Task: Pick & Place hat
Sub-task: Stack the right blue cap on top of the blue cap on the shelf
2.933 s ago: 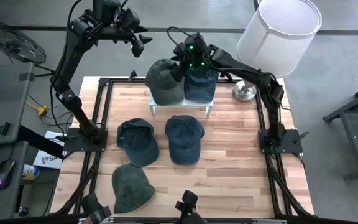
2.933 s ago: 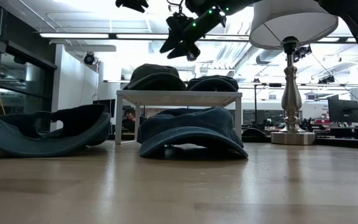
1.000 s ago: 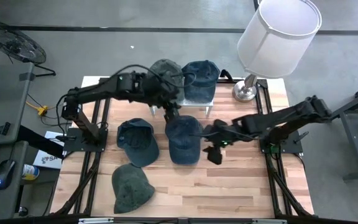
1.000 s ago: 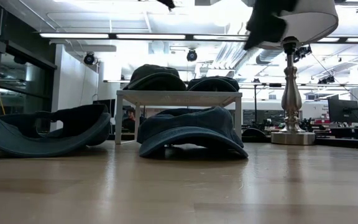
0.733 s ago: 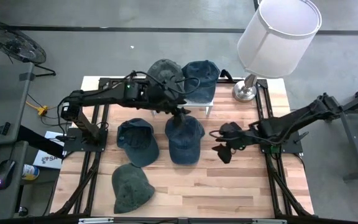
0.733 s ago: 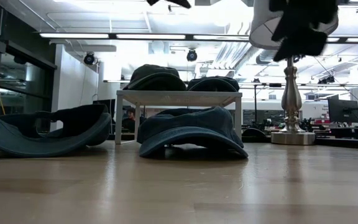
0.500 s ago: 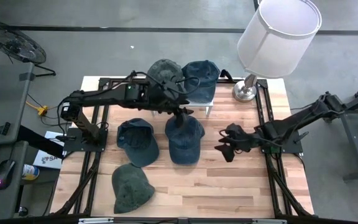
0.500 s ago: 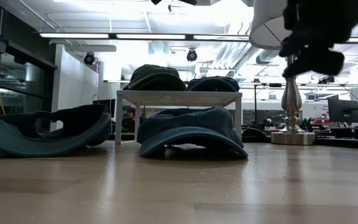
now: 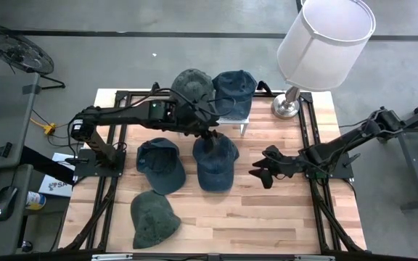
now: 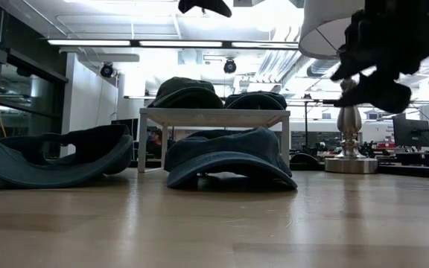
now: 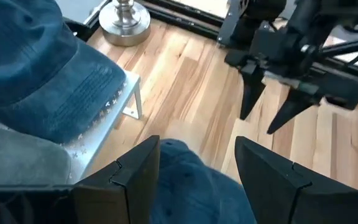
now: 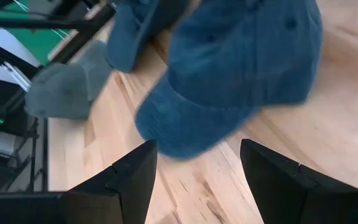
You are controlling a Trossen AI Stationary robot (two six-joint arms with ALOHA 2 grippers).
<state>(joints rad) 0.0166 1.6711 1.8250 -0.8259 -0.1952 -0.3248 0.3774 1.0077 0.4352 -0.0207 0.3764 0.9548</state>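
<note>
A blue hat (image 9: 216,163) lies crown up in the middle of the table, resting on its brim and rim (image 10: 229,170). My left gripper (image 9: 212,136) hovers open above its far part, and in the left wrist view the hat (image 11: 191,186) shows between the spread fingers. My right gripper (image 9: 261,174) hangs open to the hat's right, above the table (image 10: 375,71). In its wrist view the same hat (image 12: 241,68) lies ahead. A green hat (image 9: 192,85) and another blue hat (image 9: 233,90) sit on a white rack (image 10: 214,115).
A dark blue hat (image 9: 158,163) lies upside down left of centre, and a green hat (image 9: 153,217) lies near the left near corner. A lamp (image 9: 325,32) stands with its base (image 9: 287,107) at the far right corner. Bare wood lies to the right and near.
My right gripper has moved from over the rack toward the near side, to the blue hat's right, and come down somewhat. My left gripper has moved toward the near side, from beyond the rack out over the blue hat's far part. No hat has moved.
</note>
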